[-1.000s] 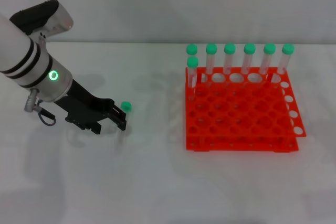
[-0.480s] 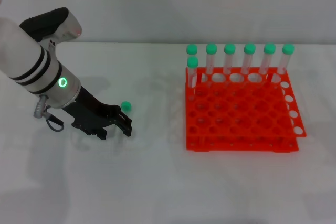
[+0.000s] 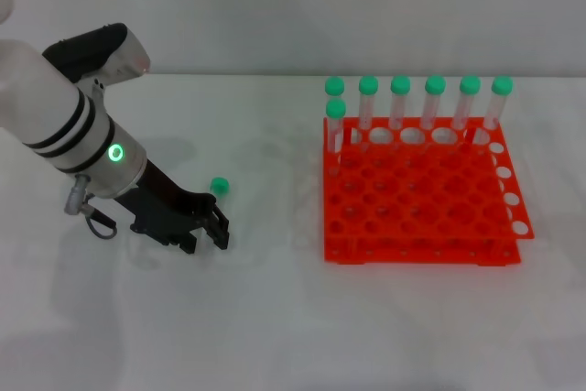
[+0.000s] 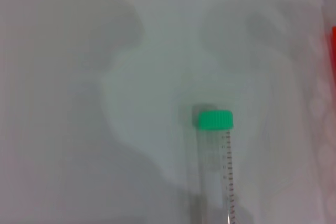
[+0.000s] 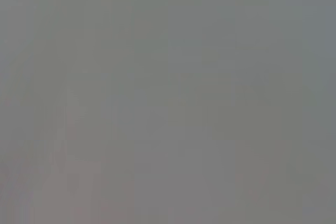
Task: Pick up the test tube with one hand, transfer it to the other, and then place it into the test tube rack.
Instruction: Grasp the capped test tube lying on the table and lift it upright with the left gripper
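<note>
A clear test tube with a green cap (image 3: 219, 186) lies on the white table, left of centre. It also shows in the left wrist view (image 4: 215, 161), cap away from the camera. My left gripper (image 3: 205, 237), black on a silver-white arm with a green light, is low over the tube's lower end with its fingers apart. The tube's clear body is hard to make out by the fingers. The orange-red test tube rack (image 3: 421, 217) stands to the right. My right gripper is out of view; the right wrist view shows only flat grey.
Several green-capped tubes (image 3: 401, 103) stand upright along the rack's far row and far left corner. The white table (image 3: 275, 318) stretches between the gripper and the rack. A pale wall rises behind the table.
My left arm has moved toward the front and right and come lower, bringing the gripper closer to the lying tube. The tube and rack have not moved.
</note>
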Controlling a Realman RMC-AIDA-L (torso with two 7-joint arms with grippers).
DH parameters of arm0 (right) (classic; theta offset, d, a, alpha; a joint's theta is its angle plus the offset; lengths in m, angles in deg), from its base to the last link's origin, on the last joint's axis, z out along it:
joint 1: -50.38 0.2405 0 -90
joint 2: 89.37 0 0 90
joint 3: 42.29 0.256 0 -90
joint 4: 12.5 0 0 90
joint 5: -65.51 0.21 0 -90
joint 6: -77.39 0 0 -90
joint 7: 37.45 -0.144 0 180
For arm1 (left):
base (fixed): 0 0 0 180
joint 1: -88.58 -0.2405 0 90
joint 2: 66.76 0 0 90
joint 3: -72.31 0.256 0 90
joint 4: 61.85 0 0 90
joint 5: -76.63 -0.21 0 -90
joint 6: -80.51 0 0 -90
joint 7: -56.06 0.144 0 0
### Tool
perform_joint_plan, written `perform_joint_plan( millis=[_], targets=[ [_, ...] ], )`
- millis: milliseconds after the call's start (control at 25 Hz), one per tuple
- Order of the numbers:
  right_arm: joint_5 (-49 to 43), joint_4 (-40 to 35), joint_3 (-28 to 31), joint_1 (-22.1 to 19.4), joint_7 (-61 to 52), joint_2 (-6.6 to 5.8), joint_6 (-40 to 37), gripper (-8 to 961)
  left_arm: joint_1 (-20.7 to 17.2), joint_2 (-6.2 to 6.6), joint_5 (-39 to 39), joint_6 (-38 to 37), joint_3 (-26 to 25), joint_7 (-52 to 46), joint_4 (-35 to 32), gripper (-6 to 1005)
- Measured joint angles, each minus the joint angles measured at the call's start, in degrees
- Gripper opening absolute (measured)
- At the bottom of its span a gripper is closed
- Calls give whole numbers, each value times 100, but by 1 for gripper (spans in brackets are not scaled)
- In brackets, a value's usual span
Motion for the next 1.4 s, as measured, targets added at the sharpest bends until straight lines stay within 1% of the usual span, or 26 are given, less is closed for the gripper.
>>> perform_joint_plan(
  millis=[320,640,840,1080,1280,1400],
  targets=[
    [-1,0,0,-17,-9,0,-10,876,-70,-21,-56,34,144,-3,41,477],
    [-8,51,0,-6,-16,0,-19,876,-65,-16,-167,68,157,-9,61,473],
    [-9,56,0,6,-17,0,-22,876,-61,-7,-206,105,158,7,68,445],
    [-9,62,0,12,-26,0,-23,876,-13,-1,-349,171,228,27,75,410],
    [-9,62,0,19,-29,0,-23,875,86,-7,-337,197,396,-15,75,382],
    [-8,62,0,19,-30,0,-23,876,131,-4,-326,197,445,-29,77,219]
  ],
)
